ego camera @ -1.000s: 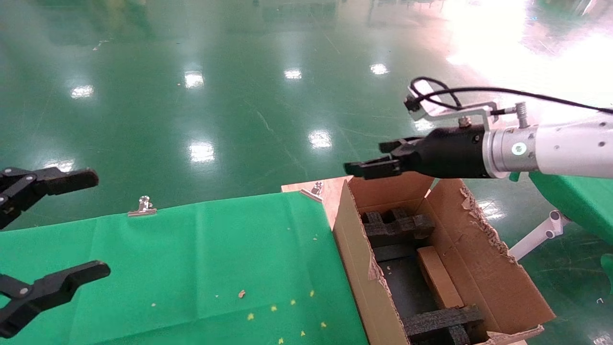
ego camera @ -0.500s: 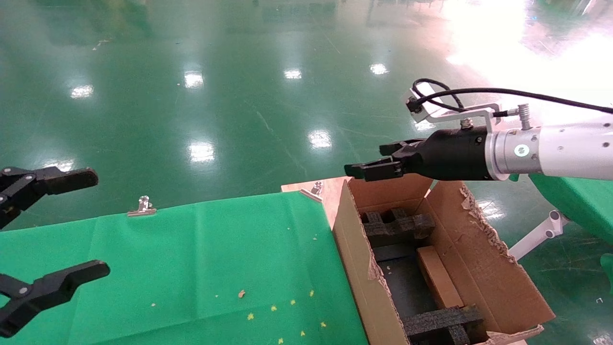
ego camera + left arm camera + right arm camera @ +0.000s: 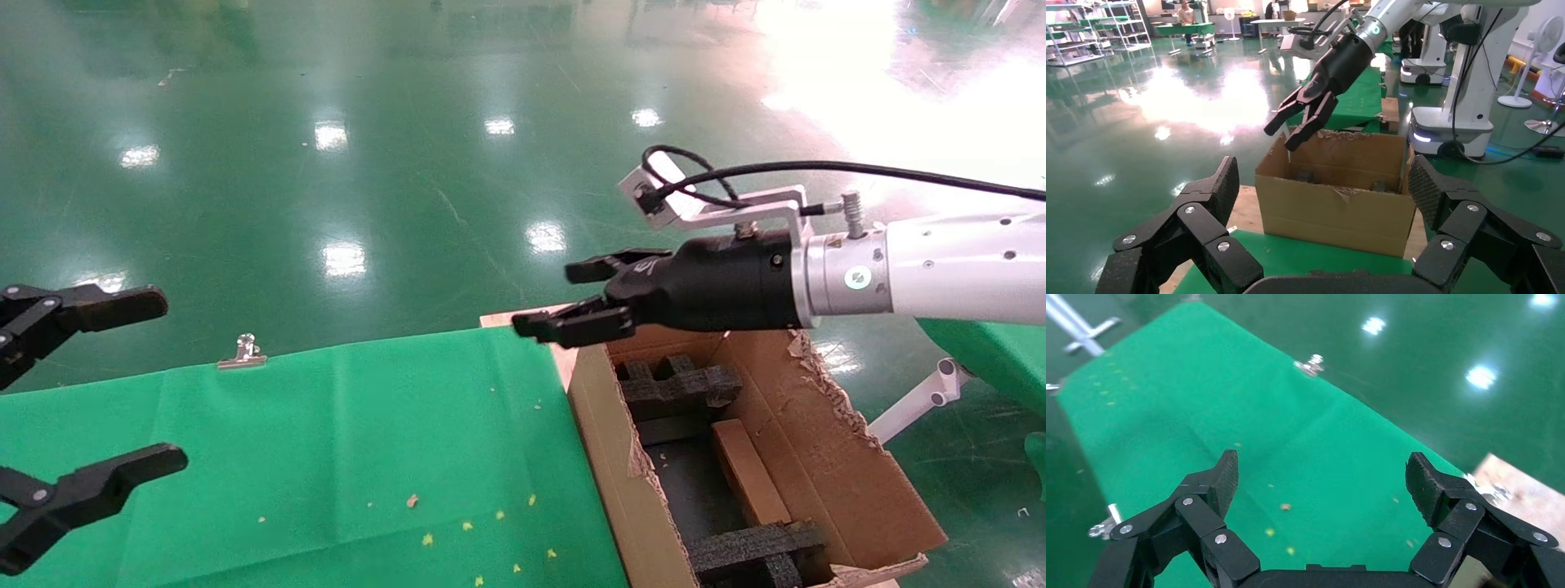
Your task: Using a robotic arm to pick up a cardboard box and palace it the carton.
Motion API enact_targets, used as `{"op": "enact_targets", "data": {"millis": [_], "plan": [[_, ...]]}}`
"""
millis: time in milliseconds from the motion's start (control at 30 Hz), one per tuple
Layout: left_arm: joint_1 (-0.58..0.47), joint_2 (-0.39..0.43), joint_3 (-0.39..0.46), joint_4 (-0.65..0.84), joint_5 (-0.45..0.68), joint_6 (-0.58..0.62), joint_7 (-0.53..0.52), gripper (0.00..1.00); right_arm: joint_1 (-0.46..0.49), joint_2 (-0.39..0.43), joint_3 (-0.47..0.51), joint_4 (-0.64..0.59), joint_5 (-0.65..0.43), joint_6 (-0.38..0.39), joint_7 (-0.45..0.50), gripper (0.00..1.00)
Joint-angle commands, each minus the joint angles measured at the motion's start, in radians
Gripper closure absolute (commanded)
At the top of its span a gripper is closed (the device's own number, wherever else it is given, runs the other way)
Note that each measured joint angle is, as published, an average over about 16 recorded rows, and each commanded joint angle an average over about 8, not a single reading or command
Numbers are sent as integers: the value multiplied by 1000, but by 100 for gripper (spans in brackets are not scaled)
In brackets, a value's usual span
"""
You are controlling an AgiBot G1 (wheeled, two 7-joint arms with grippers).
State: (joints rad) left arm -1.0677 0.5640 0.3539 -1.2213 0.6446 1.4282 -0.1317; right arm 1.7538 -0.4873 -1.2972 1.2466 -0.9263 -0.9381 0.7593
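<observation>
Landmark: the large brown corrugated carton (image 3: 825, 457) with ragged torn flaps was taken as reference; it was seen standing against the edge of the green cloth-covered table (image 3: 343, 441).

Cardboard box: a small slab-shaped brown cardboard box (image 3: 748, 474) was seen lying inside the carton, on its dark floor between two black foam inserts (image 3: 674, 388), close to the carton wall away from the table.

Robotic arm: the thick white jointed right arm (image 3: 956, 265) with black wrist and silver camera block was held above the carton's far end, reaching across it toward the table.

Right gripper: the black linkage-finger right gripper (image 3: 564, 298) was seen released, its fingers spread with nothing between them, just over the carton's far corner next to the table; in the right wrist view (image 3: 1321, 490) only green cloth was seen between the finger pads.

Left gripper: the bare black two-finger left gripper (image 3: 106, 384) was seen parked well apart from the carton, over the table's opposite end, its fingers wide apart and empty.

Other: a small silver binder clip (image 3: 243, 351) was seen clamped on the table's far edge, well away from the carton.
</observation>
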Motion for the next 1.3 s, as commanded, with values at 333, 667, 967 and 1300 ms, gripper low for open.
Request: {"op": "enact_targets", "data": {"millis": [333,667,967,1300], "plan": [[0,0,0,0,0,0,0,0,-181,-33,272,10,52,-149,-153,0],[0,0,0,0,0,0,0,0,-349,-64,522,19,101,-286,-293,0],[0,0,0,0,0,0,0,0,-493,-90,738,27,142,-405,-415,0],[0,0,0,0,0,0,0,0,-641,-117,960,35,185,-526,-539,0]]}}
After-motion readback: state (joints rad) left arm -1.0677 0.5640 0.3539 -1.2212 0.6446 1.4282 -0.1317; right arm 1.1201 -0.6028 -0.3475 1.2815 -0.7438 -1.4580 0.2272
